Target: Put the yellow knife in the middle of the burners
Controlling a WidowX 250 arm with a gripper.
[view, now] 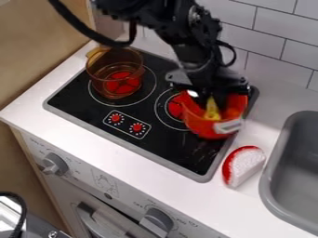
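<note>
- Since a place between the left burner (122,83) and the right burner (166,109) is wanted, the bare middle of the black stovetop (77,97) should be aimed for, and the knife laid down flat there.
- The red saucepan (211,128), by the right burner, should be neither dragged nor tipped; a straight lift is called for until its rim is cleared.
- The transparent amber pot (116,74) on the left burner should be given room, so that it is not nudged during the lowering.
- The black gripper (211,95) is placed at the saucepan's mouth; whether it is open, closed or clamped on the knife cannot be told, so a firm hold should be checked before any lift.
- The yellow knife (212,110) is seen inside the saucepan, below the gripper. It is bright yellow, narrower at its top and wider lower down; blade and handle cannot be told apart.
</note>
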